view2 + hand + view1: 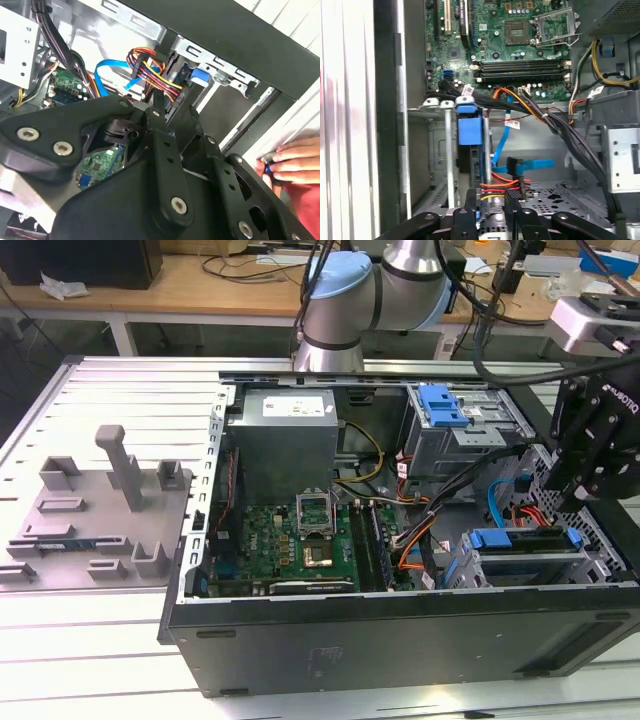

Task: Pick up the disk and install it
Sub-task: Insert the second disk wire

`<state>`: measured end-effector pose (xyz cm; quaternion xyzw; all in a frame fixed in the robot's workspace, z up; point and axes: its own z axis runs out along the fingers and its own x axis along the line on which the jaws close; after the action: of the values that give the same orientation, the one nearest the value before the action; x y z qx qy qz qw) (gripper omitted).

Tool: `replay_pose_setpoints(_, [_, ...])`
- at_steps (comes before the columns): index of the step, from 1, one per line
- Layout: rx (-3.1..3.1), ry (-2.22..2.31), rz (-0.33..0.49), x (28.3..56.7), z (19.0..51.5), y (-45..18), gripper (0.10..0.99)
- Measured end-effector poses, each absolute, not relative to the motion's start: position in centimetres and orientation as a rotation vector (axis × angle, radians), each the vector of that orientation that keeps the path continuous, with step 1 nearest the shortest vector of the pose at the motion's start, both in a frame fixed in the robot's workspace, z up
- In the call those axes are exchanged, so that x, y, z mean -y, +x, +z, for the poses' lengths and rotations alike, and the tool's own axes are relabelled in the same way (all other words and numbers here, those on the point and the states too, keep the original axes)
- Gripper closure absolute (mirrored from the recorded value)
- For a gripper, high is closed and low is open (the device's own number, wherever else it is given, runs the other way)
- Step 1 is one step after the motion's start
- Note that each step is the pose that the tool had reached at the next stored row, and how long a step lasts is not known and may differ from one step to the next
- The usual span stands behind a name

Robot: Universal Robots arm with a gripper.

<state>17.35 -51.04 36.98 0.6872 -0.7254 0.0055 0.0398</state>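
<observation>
The fingers (512,201) stand a little apart, with a narrow gap between them. Through that gap in the first wrist view I see red, orange and yellow wires, so they have hold of nothing. In the exterior view they (572,502) hang from the black arm head over the corner of the open computer case (400,640) at the exterior view's right, just above the drive cage.

The disk (522,540) sits in that drive cage, its bright blue bracket along the upper edge. It is near the fingers but, as far as I can tell, apart from them. In the first wrist view the disk (469,131) stands on edge in the metal bay, blue tab facing out, with a bundle of black cables (545,120) passing right beside it. A blue flat cable (507,142) runs down next to the bay to a plug among the coloured wires.

The case lies on its side on the slatted metal counter (120,380) with the green motherboard (290,540) exposed and the grey power supply (285,435) behind it. A grey plastic fixture (100,510) rests on the counter at the exterior view's left, well apart from the case.

In the second wrist view a person's hand (292,160) rests beyond the rim of the case, pinching something small and dark, with a red sleeve (305,200) below it.
</observation>
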Motion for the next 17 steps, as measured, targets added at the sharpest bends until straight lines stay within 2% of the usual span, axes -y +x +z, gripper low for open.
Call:
replay_pose_setpoints(2, [2.2,2.081,0.069,50.0,37.0,17.3,0.725])
replay_pose_setpoints(12, [2.239,2.103,0.073,48.6,37.7,14.9,0.725])
replay_pose_setpoints(15, [2.219,2.083,0.117,48.4,37.7,14.0,0.725])
replay_pose_setpoints(17, [2.213,2.075,0.145,47.2,37.7,13.9,0.725])
